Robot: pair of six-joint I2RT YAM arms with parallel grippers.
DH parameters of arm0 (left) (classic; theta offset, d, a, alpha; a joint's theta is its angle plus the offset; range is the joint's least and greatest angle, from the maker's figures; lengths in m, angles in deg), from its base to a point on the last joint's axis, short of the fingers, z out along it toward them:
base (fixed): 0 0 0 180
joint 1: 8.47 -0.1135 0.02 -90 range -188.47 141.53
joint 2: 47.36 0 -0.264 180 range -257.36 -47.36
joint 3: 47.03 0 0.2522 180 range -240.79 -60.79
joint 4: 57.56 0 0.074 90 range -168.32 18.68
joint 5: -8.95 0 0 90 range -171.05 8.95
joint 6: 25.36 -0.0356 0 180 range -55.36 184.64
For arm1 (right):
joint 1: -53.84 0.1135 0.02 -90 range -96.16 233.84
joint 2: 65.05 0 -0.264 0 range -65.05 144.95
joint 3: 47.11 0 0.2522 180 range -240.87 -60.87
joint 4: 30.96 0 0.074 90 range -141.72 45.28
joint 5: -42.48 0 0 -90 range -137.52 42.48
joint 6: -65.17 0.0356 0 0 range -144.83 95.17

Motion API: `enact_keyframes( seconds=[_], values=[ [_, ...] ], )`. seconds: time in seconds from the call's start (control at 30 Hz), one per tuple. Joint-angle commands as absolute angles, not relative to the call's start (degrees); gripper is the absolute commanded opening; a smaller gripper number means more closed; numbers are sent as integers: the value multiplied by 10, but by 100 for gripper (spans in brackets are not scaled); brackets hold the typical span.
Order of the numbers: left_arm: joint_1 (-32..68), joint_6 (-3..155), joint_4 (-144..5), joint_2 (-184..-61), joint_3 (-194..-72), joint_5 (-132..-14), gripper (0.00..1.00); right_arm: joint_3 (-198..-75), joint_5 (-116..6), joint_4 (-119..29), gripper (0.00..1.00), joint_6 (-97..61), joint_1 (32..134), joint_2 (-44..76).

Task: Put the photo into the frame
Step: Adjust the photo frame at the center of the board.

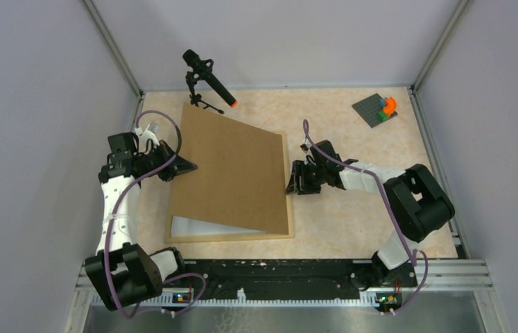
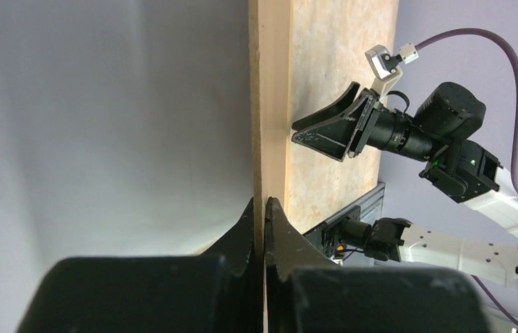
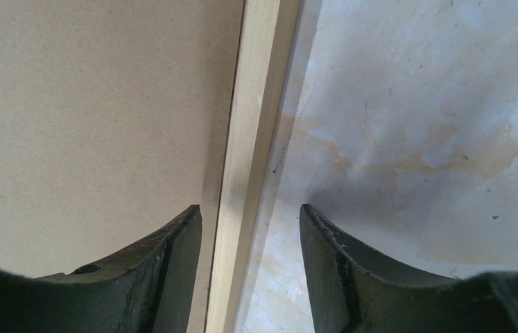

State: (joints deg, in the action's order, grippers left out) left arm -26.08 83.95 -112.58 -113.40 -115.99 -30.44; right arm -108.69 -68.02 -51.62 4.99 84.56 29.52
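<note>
plain brown board (image 1: 231,173), pale blond-wood frame (image 3: 252,139) — tabletop (image 1: 360,222) marbled cream and peach, with rusty veins.

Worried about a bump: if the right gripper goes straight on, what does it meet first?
Probably the frame, its right strip lying between the right gripper's open jaws; depth unclear.

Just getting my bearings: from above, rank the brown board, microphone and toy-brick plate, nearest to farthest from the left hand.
1. Brown backing board, gripped at its left edge by the left hand.
2. Microphone, at the back.
3. Toy-brick plate, far back right corner.
</note>
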Motion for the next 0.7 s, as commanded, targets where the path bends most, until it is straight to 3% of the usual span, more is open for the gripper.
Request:
enact_keyframes(
  seconds=[0.0,0.53,0.67],
  values=[
    [-263,798,-1123,-1111,-1190,-400,0,-1108,-650,-510,53,56,849,310],
    [-265,829,-1126,-1115,-1183,-423,0,-1135,-640,-527,53,40,849,344],
    [-265,865,-1110,-1101,-1174,-397,0,-1131,-606,-529,48,34,850,338]
  ],
)
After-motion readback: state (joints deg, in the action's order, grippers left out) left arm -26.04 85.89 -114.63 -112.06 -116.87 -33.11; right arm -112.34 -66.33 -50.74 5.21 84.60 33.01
